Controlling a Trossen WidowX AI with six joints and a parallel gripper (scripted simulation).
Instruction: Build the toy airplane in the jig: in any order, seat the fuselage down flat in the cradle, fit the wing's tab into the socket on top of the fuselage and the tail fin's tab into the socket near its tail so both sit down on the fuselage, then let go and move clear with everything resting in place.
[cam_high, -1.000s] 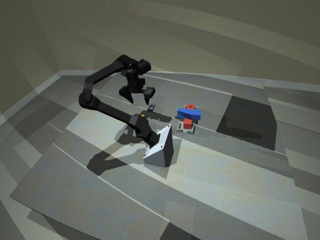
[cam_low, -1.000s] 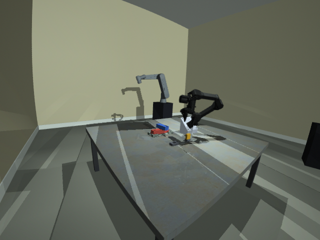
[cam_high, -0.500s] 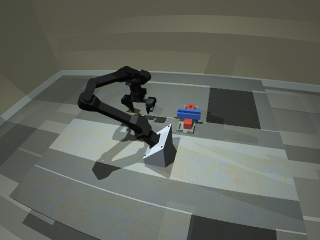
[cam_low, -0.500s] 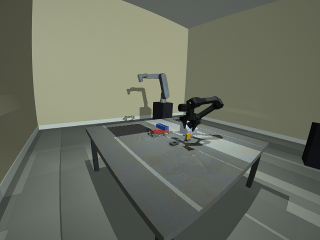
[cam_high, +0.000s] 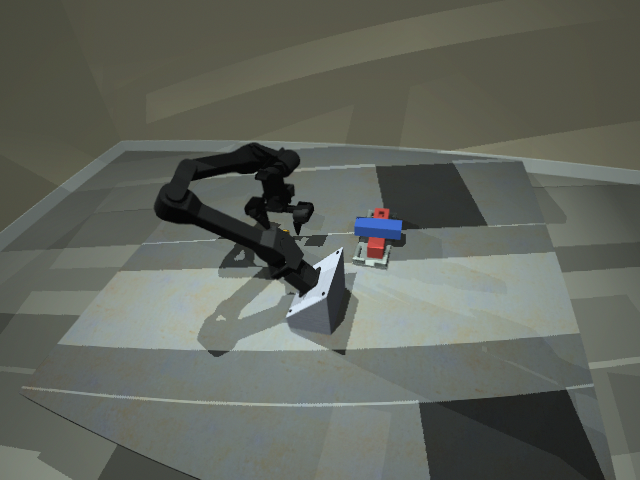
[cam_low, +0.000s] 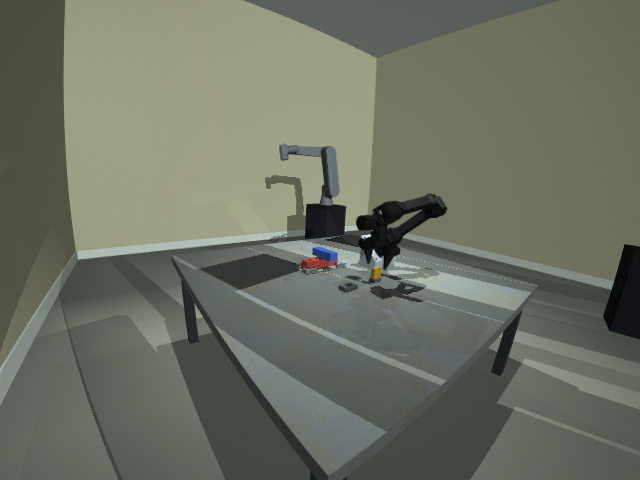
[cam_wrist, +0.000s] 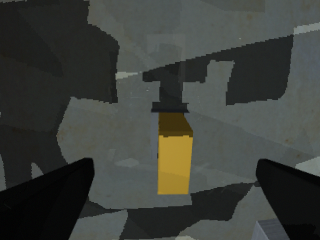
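Observation:
The red fuselage lies in the pale grey jig. The blue wing lies across the top of the fuselage; its tab is hidden. The socket near the tail shows empty. The yellow tail fin stands upright on the table, apart from the jig, with a small dark piece at its foot. My gripper is open and empty. It points down above the fin, which shows between the two fingers in the wrist view.
A small dark grey block with a hollow lies on the table near the fin. The arm's pale wedge-shaped base stands close to the jig and the fin. A grey robot arm on a dark pedestal stands beyond the table.

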